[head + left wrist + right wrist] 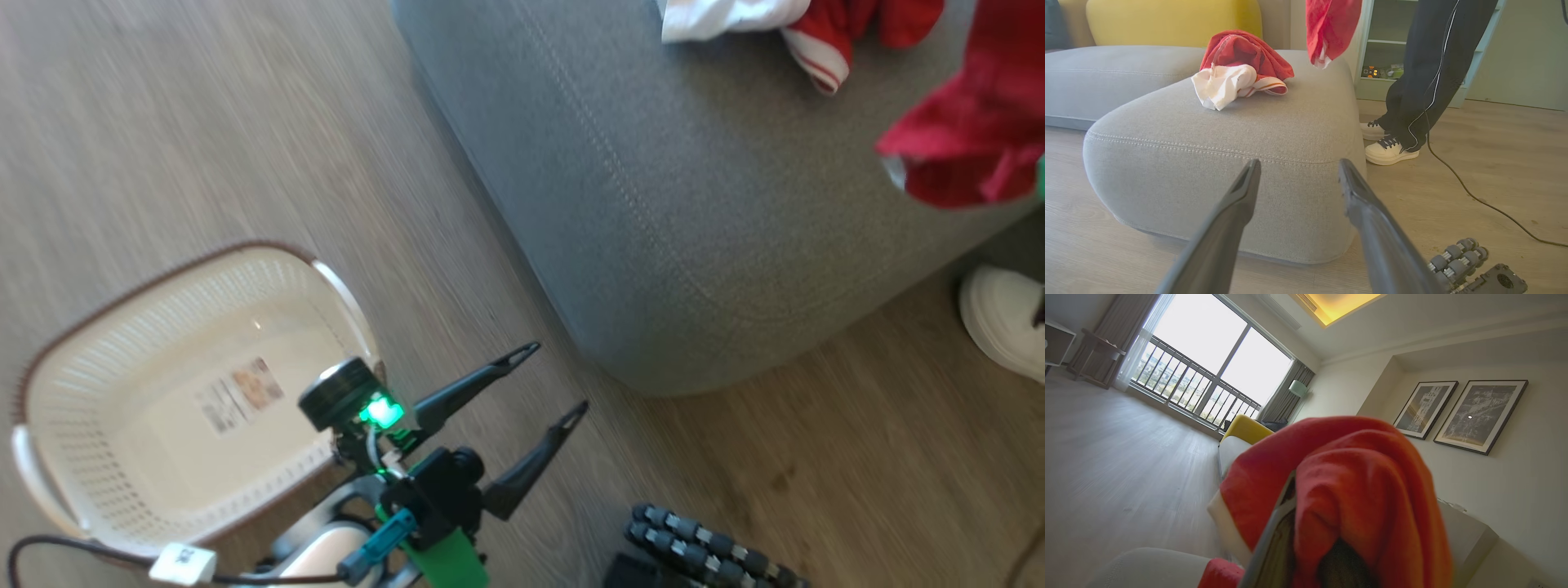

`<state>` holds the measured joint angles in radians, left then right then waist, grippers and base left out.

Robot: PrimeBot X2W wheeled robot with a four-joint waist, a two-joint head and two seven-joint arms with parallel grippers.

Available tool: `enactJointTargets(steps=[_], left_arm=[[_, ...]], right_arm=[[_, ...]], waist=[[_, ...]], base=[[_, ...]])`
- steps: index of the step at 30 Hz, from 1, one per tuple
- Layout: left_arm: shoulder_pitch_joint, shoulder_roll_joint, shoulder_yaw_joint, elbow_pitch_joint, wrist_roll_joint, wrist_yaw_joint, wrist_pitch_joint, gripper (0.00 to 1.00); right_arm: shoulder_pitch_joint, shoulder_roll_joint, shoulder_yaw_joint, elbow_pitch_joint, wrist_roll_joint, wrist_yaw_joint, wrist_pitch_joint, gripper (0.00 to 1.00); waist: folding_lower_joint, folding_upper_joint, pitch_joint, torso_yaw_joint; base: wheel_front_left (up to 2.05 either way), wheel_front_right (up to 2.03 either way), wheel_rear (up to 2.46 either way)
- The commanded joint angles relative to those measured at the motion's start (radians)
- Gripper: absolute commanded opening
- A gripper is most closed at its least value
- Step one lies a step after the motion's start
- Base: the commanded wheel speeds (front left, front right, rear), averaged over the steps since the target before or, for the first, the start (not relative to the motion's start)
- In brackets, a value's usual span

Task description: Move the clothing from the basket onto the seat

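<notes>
The cream basket [98, 359] stands on the floor at the lower left, with just a label on its bottom. My left gripper [555, 377] hovers open beside it, pointing at the grey seat [653, 212]; its fingers [1237, 208] stand wide apart with nothing between them. A red and white pile of clothing [1241, 67] lies on the seat [1229, 134]. Another red garment [976, 122] hangs above the seat's right part [1331, 28]. It drapes over my right gripper, shut on it, with one finger [1271, 535] showing under the cloth [1363, 490].
A person stands by the seat's far corner, with dark trousers [1425, 73] and white shoes [1390, 150], one of them near the seat [1004, 322]. A cable [1474, 196] trails on the wood floor. My wheeled base [702, 547] is at the bottom. A yellow cushion [1167, 20] sits behind the seat.
</notes>
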<state>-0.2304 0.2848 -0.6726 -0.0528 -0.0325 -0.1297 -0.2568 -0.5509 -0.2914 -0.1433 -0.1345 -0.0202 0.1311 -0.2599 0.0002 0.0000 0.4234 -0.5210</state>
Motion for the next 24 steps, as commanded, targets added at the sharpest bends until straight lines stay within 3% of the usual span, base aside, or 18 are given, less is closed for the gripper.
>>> enactJointTargets(steps=[1, 6, 24], left_arm=[[-0.031, 0.023, 0.026, -0.043, 0.005, -0.001, -0.005, 1.0], [-0.062, 0.083, -0.005, -0.064, 0.028, -0.001, -0.005, 1.0], [-0.113, 0.152, -0.01, -0.121, 0.038, 0.02, -0.005, 1.0]], right_arm=[[-0.056, -0.026, -0.013, -0.009, 0.018, 0.0, -0.002, 0.0], [-0.188, -0.034, -0.041, 0.062, 0.028, 0.0, -0.002, 0.0], [-0.546, -0.067, -0.206, 0.352, 0.001, 0.0, -0.002, 0.0]], waist=[[-0.0002, 0.0, 0.074, -0.025], [-0.0002, 0.0, 0.153, -0.019], [-0.0002, 0.0, 0.312, 0.097]], base=[[0.0, 0.0, 0.0], [0.0, 0.0, 0.0], [0.0, 0.0, 0.0]])
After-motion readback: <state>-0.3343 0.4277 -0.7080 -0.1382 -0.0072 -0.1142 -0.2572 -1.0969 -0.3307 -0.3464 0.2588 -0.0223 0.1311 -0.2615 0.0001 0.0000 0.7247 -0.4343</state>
